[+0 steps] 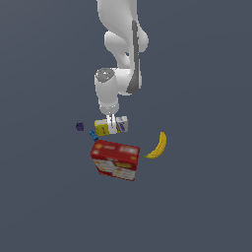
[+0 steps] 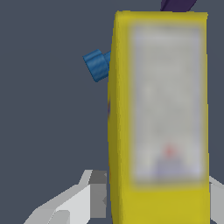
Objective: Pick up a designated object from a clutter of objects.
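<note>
The designated object, a small yellow carton with a white end (image 1: pixel 103 129), lies just behind the red box (image 1: pixel 115 160) in the clutter of objects. My gripper (image 1: pixel 113 123) comes straight down onto it. In the wrist view the carton (image 2: pixel 166 100) fills the space between my fingers (image 2: pixel 94 194), which press against its two long sides; the gripper (image 2: pixel 157 186) is shut on it. Whether the carton is off the floor cannot be told.
A yellow banana (image 1: pixel 158 146) lies toward the exterior view's right of the red box. A tiny blue piece (image 1: pixel 93 135) (image 2: pixel 97 64) sits right beside the carton, and a purple piece (image 1: pixel 79 126) (image 2: pixel 177 4) lies a little farther off.
</note>
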Tool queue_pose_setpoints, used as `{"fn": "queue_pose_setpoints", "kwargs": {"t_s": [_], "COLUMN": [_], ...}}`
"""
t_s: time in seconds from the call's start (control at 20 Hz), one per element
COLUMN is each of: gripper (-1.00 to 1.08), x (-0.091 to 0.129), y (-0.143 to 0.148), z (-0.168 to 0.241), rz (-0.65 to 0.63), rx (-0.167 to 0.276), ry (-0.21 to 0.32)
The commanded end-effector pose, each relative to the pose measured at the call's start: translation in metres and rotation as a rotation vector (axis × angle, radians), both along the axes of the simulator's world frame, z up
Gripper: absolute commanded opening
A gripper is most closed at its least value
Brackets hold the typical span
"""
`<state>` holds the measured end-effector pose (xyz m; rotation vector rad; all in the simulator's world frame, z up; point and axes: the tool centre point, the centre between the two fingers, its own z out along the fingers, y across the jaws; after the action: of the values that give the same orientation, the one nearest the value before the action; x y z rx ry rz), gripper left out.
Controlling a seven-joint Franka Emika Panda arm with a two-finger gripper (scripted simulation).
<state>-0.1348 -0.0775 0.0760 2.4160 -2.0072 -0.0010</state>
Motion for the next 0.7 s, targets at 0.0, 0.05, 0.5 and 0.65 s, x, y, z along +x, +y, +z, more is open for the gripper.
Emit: {"fn": "queue_pose_setpoints", "kwargs": {"t_s": [0.0,0.05,0.5,0.65], "gripper": [-1.00,-1.00,-1.00,-1.00], "x": [0.001,0.002,0.011,0.016], "y": [-0.003,-0.004,-0.025,-0.035], "z": [0.007,0.010,0.059,0.083], "rz": [0.000,0.000,-0.001,-0.001], "rx": [0.000,0.000,0.000,0.000], "ry": [-0.001,-0.001,0.000,0.000]}}
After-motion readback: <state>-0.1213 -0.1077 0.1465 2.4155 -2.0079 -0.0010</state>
